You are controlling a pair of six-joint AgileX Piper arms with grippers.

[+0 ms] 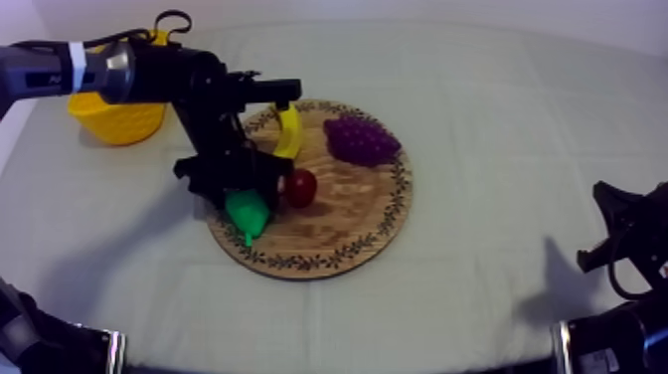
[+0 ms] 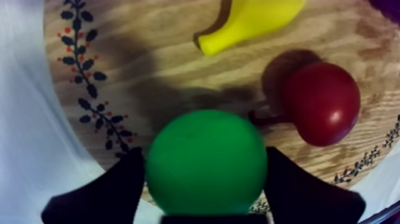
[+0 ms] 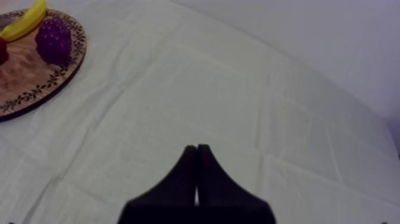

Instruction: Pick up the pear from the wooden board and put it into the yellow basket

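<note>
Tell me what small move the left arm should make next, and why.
Probably finish closing, then lift straight up. The left gripper is closing on the green toy pear at the rim of the round wooden board, with the small red fruit close beside it; rising first should clear both before swinging to the yellow basket.

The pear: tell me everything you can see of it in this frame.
The pear is plain green, smooth and slightly glossy, and looks like plastic. The left gripper is closing on it, with one black finger on each side and the pear's rounded end facing the wrist camera. From above, its narrow end points toward the near-left rim of the wooden board, and the small red fruit is close beside it. I cannot tell whether it rests on the board or is lifted.
</note>
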